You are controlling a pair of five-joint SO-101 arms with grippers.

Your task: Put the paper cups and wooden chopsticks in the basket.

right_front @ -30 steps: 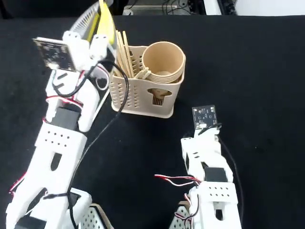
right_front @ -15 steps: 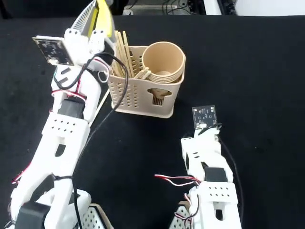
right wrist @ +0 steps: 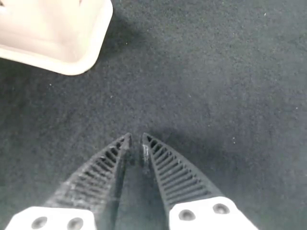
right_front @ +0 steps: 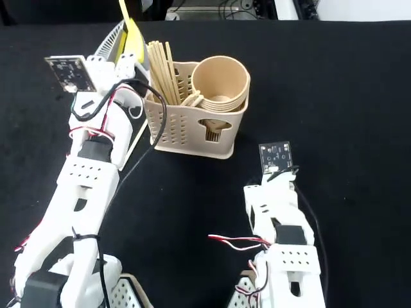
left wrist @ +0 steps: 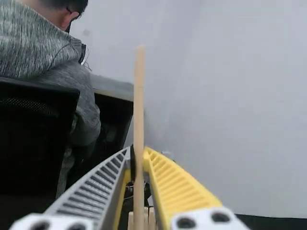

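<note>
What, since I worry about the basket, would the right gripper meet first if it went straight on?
Probably the black tabletop; the right gripper points down at it, and the basket corner lies off to one side.

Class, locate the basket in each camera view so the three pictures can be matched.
High view: the basket stands upper centre on the black table, next to the left end effector.
Right wrist view: a basket corner lies ahead of the shut right end effector.
Left wrist view: the camera looks up along the held chopstick toward a wall.
Shared landmark: that chopstick, sticking up beside the basket in the high view.
</note>
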